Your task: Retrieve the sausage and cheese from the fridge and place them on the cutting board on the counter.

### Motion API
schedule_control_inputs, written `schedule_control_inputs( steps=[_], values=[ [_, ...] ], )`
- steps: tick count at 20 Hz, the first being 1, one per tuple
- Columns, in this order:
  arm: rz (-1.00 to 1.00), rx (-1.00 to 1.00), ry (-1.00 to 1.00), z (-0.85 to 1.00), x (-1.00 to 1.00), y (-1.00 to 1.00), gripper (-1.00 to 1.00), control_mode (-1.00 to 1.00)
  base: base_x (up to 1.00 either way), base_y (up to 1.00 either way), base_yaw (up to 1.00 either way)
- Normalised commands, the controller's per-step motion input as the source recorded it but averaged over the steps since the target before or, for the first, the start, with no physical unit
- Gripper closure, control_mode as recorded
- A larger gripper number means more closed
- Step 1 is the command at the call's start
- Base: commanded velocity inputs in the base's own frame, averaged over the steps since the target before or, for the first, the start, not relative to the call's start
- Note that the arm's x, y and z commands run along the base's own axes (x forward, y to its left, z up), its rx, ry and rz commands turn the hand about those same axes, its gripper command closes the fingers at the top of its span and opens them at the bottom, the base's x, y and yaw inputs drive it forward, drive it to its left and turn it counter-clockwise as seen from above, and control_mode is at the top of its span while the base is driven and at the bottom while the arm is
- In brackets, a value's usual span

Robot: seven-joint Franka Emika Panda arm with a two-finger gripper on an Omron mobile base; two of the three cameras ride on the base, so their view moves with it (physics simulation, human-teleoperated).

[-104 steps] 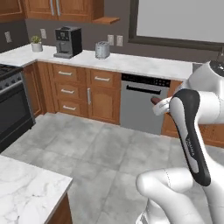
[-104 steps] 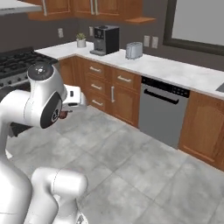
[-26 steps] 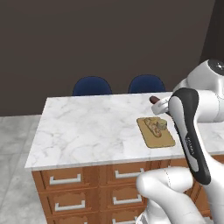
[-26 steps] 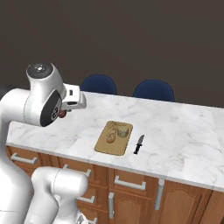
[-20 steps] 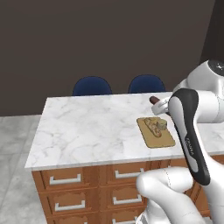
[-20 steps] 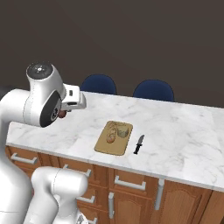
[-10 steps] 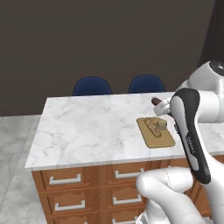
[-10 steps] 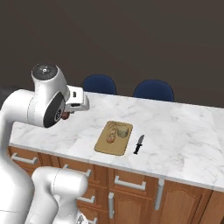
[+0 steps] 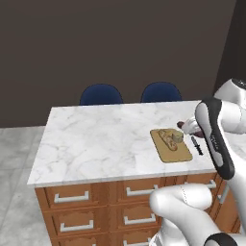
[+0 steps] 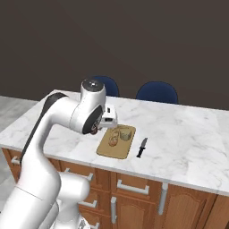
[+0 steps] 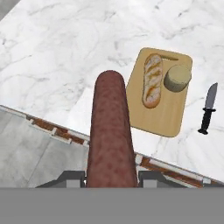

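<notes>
The gripper (image 11: 111, 177) is clamped on the sausage (image 11: 110, 135) — in the hand view the dark reddish-brown cylinder rises from between the two finger tips at the bottom and runs up the middle of the picture, its rounded far end hanging over the counter (image 11: 65, 52) just beside the board's near-left edge. The sausage is up in the air, not touching the marble.

The board (image 11: 161, 94) lies flat on the counter near its front edge. On it sit two things: a tan speckled loaf (image 11: 152, 80), lying lengthwise, and a pale greyish-yellow cheese (image 11: 177, 78), a chunky round-edged block, just beside the loaf and touching or nearly touching it. A black knife (image 11: 207, 108) lies on the marble just off the board's far side from the sausage, apart from it, roughly parallel to its edge.

In the left base view the arm (image 9: 216, 134) reaches in from the right, the hand above the counter (image 9: 96, 139) by the board (image 9: 170, 145), with the end of the sausage (image 9: 181, 125) showing dark at the hand. In the right base view the arm (image 10: 67, 116) bends over the counter's front left, its hand just left of the board (image 10: 115, 143), knife (image 10: 142, 147) to the right. Two blue chairs (image 10: 157, 93) stand behind the counter — brown drawers (image 9: 72, 198) with silver handles below it.
</notes>
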Motion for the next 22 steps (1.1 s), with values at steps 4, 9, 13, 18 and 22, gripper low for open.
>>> schedule_control_inputs(
  steps=[4, 9, 13, 18, 22],
  values=[
    [0.01, 0.01, 0.02, -0.70, 0.73, 0.00, 1.00, -1.00, 0.00, 0.00, 0.00],
    [0.00, 0.00, 0.05, -0.75, 0.79, 0.15, 1.00, -1.00, 0.00, 0.00, 0.00],
    [0.04, 0.00, 0.07, -0.97, 0.47, 0.12, 1.00, -1.00, 0.00, 0.00, 0.00],
    [0.05, 0.00, 0.04, -0.71, 0.45, 0.01, 1.00, -1.00, 0.00, 0.00, 0.00],
    [0.04, 0.00, 0.00, -0.49, 0.20, 0.00, 1.00, -1.00, 0.00, 0.00, 0.00]
  ],
)
